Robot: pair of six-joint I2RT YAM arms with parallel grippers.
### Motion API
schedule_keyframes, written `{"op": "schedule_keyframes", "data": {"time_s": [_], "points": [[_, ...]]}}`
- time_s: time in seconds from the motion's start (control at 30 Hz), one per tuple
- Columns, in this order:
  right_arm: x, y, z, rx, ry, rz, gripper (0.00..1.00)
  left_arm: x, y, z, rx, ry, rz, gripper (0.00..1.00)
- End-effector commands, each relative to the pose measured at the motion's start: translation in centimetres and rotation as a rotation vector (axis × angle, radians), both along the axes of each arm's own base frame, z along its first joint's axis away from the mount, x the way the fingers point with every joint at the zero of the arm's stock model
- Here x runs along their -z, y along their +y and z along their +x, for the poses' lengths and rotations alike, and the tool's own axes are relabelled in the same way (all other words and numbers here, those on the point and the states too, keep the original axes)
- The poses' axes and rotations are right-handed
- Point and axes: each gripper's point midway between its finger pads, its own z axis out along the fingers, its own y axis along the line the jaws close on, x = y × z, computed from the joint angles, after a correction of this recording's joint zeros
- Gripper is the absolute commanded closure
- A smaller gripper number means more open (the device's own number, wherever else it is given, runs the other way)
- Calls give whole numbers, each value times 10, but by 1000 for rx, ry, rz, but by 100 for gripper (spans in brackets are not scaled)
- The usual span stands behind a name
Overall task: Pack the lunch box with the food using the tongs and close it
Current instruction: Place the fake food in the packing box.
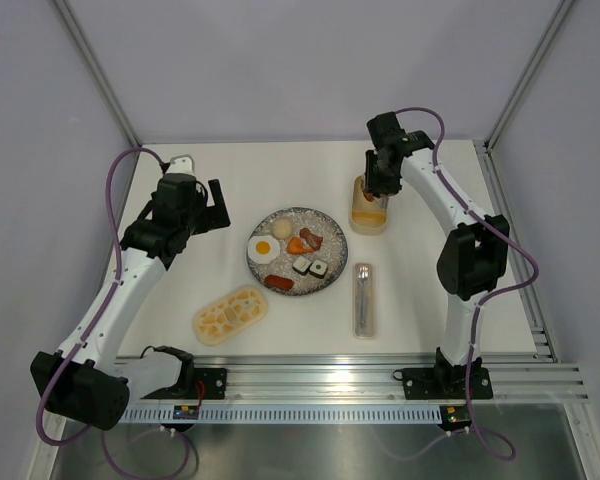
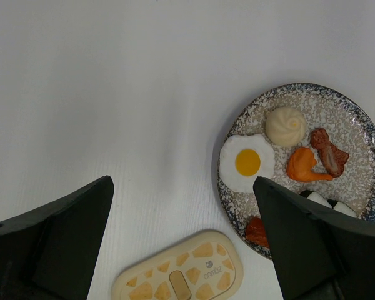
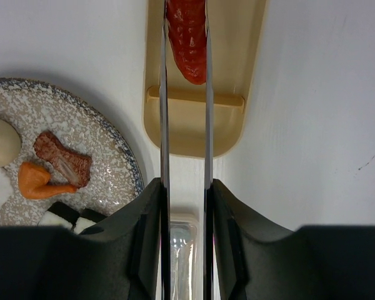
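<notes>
white grained table (image 3: 319, 125), glossy red sausage (image 3: 187, 37)

The plate (image 1: 300, 214) is set at the centre of the top view. On it, the egg (image 1: 264, 247) is placed left, the bun (image 1: 283, 231) just above and right of it, a left piece (image 1: 297, 244) and a right piece (image 1: 311, 238) side by side in the middle, the rolls (image 1: 310, 267) at lower right, and a sausage (image 1: 278, 283) at the bottom edge. The lid (image 1: 230, 313) is laid at the plate's lower left, the case (image 1: 364, 298) at its lower right, the box (image 1: 368, 222) at its upper right. In the right wrist view, the tongs (image 3: 164, 112) are seen over the box, a second sausage (image 3: 187, 34) held between their arms.
</notes>
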Motion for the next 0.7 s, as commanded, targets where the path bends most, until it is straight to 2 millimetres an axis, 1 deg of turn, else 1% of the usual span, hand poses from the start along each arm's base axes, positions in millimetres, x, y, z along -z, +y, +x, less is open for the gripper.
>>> {"op": "schedule_keyframes", "data": {"time_s": [0.0, 0.2, 0.37, 0.47, 0.5, 0.57, 0.6, 0.67], "points": [[4, 6, 15, 41, -40, 35, 91, -10, 5, 4, -11, -44, 14, 1], [23, 8, 15, 47, -3, 34, 89, -8, 6, 3, -13, -40, 21, 1], [28, 8, 16, 53, -8, 39, 86, -8, 7, 3, -15, -37, 29, 1], [30, 10, 17, 50, -5, 42, 81, -9, 8, 3, -17, -37, 32, 1], [31, 9, 17, 52, -2, 42, 77, -9, 8, 3, -17, -38, 32, 1], [30, 9, 17, 52, -10, 44, 73, -9, 8, 3, -17, -38, 32, 1], [30, 10, 18, 52, -13, 45, 68, -8, 8, 3, -18, -37, 33, 1], [29, 10, 18, 46, -13, 43, 66, -7, 8, 4, -18, -34, 34, 1]]}}
